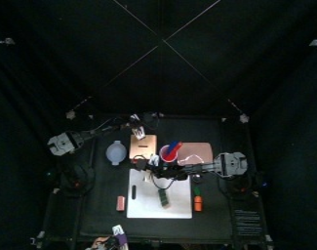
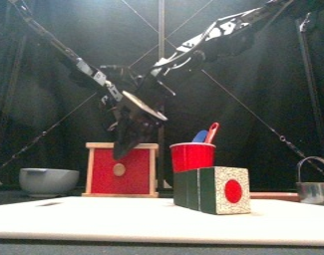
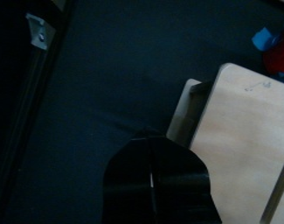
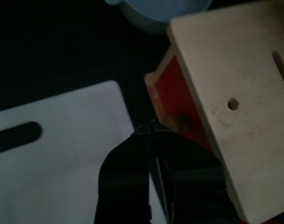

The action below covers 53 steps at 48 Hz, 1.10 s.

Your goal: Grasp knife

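At the left of the tabletop [image 1: 216, 223] stands a grey bowl [image 2: 49, 180]. Near it the left hand [image 3: 154, 171] hangs above the back left part, beside a wooden box [image 2: 121, 169] with red sides and a slot in its top; that hand is closed. The knife [image 1: 132, 190] is hard to find. The thin dark sliver towards the front left of the tabletop, just inside the left edge of the white cutting board [image 4: 62, 166], is the board's handle hole, and which end of the knife is the handle cannot be told. Further right, the right hand [image 4: 154, 131] hovers over the box's edge and the board, its jaws drawn to a narrow gap with nothing seen between them. A red cup [image 2: 192, 156] and a green block [image 2: 213, 189] stand to the right. The knife should be light, stiff and thin, low against the surface and apt to slide when nudged. The handle should be the better hold, pinched across its width from above, since a smooth flat blade would likely slip.
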### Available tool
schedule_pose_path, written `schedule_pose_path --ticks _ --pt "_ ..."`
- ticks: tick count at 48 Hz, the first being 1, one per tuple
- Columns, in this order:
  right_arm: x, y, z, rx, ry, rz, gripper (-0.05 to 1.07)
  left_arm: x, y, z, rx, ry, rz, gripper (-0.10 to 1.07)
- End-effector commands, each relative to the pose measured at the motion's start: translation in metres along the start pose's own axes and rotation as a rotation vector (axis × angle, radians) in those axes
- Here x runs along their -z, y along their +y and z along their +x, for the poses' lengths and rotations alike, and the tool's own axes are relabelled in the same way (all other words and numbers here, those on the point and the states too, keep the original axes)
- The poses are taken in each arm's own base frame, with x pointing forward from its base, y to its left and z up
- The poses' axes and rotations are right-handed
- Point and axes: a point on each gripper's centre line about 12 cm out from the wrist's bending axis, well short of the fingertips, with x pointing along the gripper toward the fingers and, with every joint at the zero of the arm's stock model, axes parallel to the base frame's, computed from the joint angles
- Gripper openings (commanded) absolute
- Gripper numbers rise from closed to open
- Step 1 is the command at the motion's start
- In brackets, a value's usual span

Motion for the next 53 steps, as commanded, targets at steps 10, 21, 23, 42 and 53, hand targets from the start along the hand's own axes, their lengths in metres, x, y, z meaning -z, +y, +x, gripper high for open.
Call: schedule_pose_path --ticks 10,21,23,42,53 --pt "-0.018 0.011 -0.075 -0.068 -0.115 -0.023 0.22 -0.020 -0.020 -0.055 -0.010 -0.182 0.008 0.06" --pt "0.001 0.005 -0.119 -0.158 -0.186 -0.038 0.22 -0.008 -0.053 -0.088 0.009 -0.346 -0.006 0.06" --pt "0.004 0.004 -0.127 -0.182 -0.204 -0.032 0.22 -0.001 -0.061 -0.094 0.017 -0.379 -0.012 0.06" --pt "0.016 -0.019 -0.166 -0.296 -0.340 0.003 0.22 0.067 -0.119 -0.139 0.061 -0.667 -0.009 0.06" --pt "0.022 -0.033 -0.171 -0.330 -0.393 0.028 0.22 0.094 -0.147 -0.159 0.140 -0.769 0.024 0.06"
